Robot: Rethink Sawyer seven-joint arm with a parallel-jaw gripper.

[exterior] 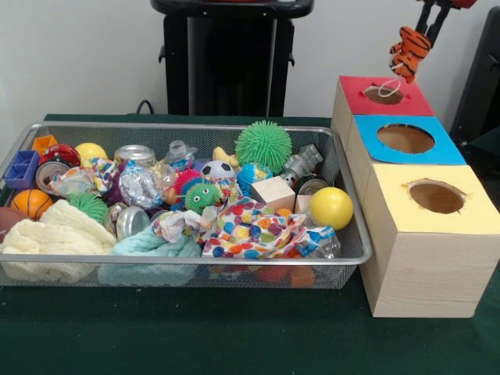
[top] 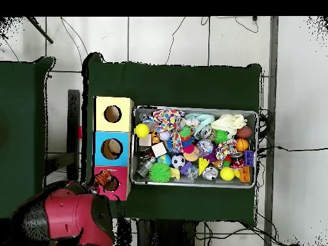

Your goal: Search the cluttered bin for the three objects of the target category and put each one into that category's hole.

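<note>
The orange plush with black tiger stripes (exterior: 409, 48) hangs from my gripper (exterior: 428, 17), which is shut on its top end at the upper right edge of the front view. It dangles just above the round hole (exterior: 383, 94) of the red-topped box (exterior: 414, 103). In the overhead view the tiger plush (top: 103, 177) sits over the red box's hole (top: 111, 184), and my red arm (top: 64, 218) hides the gripper. The wire mesh bin (exterior: 187, 126) lies left of the boxes, full of clutter. I cannot make out any other plush animal in it.
The blue-topped box (exterior: 367, 133) and yellow-topped box (exterior: 391, 203) stand in a row in front of the red one. The bin holds a green spiky ball (exterior: 263, 145), a yellow ball (exterior: 331, 207), a spotted cloth (exterior: 250, 226), cans and towels. The black pedestal (exterior: 226, 62) stands behind.
</note>
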